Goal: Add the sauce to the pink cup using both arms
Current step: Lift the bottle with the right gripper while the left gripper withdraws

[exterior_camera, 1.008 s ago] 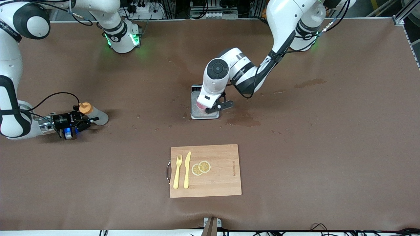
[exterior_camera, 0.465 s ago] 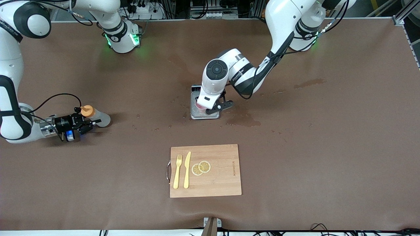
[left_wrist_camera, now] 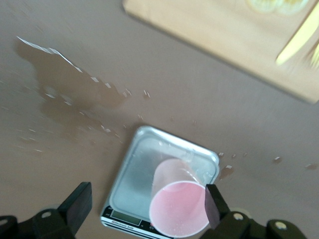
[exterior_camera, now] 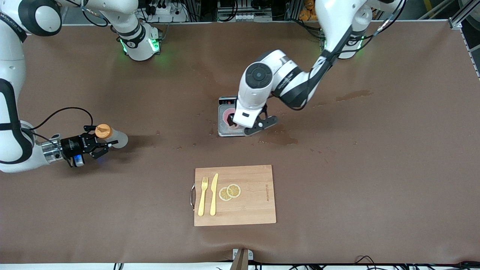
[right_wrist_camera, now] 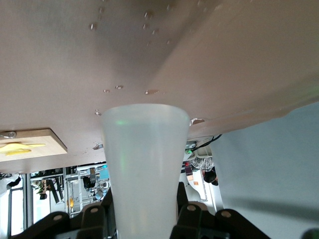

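One pink cup, one scale, one sauce bottle, one cutting board, one fork, one knife, two lemon slices, two arms.

My left gripper over scale, fingers spread wide, apart from pink cup standing on it. Cup rim open from above. My right gripper clamped on sauce bottle near right arm's end. Brown table betw. bottle & scale bare save droplets. Cutting board w/ fork, knife, lemon slices nearer camera, well apart from scale.
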`<act>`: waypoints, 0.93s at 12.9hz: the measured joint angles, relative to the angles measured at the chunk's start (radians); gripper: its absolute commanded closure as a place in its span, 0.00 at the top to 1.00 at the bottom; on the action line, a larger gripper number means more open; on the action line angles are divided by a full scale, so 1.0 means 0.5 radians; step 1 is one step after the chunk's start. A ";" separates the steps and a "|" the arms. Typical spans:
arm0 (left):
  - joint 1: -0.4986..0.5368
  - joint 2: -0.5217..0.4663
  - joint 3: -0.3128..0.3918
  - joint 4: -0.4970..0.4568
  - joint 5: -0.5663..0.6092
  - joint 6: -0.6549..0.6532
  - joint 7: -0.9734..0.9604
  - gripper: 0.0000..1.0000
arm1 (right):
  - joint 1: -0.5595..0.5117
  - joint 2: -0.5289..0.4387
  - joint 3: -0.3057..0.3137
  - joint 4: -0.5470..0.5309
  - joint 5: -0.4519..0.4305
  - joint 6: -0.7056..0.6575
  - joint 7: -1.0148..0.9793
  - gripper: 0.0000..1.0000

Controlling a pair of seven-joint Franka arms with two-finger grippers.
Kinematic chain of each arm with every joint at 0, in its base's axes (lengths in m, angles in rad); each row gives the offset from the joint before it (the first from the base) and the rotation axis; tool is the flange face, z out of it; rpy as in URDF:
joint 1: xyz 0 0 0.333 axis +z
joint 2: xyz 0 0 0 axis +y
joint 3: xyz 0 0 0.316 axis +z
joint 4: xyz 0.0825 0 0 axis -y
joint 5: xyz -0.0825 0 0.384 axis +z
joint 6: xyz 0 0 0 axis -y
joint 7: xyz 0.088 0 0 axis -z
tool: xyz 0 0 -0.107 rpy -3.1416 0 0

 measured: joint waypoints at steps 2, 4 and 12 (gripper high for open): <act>0.145 -0.185 0.007 0.006 0.002 -0.110 0.004 1.00 | 0.090 -0.066 0.000 0.009 -0.002 0.041 0.156 0.48; 0.324 -0.331 0.011 0.006 0.003 -0.179 0.108 1.00 | 0.189 -0.167 -0.001 0.014 -0.010 0.071 0.333 0.48; 0.983 -0.576 0.017 0.005 0.004 -0.536 1.220 1.00 | 0.567 -0.368 -0.005 0.013 -0.168 0.272 0.970 0.48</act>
